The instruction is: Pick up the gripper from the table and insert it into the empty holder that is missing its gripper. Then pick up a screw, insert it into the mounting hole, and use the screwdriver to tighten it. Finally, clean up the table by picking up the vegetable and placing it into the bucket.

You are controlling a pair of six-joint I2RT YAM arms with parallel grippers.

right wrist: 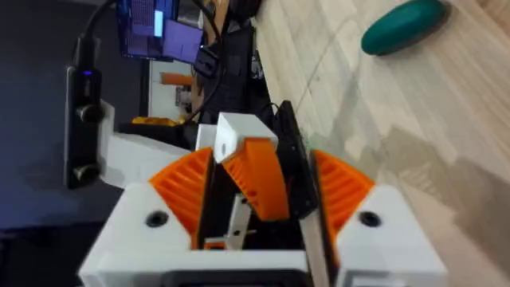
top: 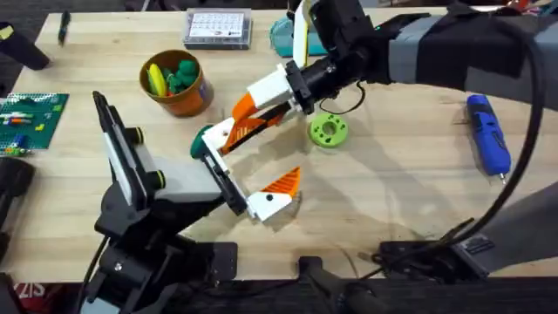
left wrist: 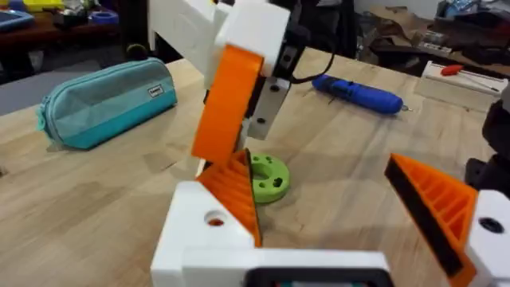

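Orange ribbed pads and white fingers crowd the middle of the overhead view, and we cannot follow every edge there. The right gripper (top: 228, 133) reaches down-left from the upper right; its jaws are narrow and closed on a white and orange gripper part (right wrist: 253, 171), which sits between the pads in the right wrist view. How this part meets the holder we cannot make out. The left gripper (top: 279, 192) lies at the lower centre of the overhead frame with jaws wide apart and nothing between them; one orange pad (left wrist: 437, 209) is cut by the right edge of the left wrist view.

We see the vegetable (top: 203, 139) only partly, left of centre, half hidden behind the left gripper. The bucket (top: 179, 85) stands in the upper left with toy pieces inside. The screwdriver (top: 488, 135) lies far right on the table (top: 392, 192). A lime green disc (top: 328, 131) rests near the centre, a teal case (left wrist: 107, 104) beyond.
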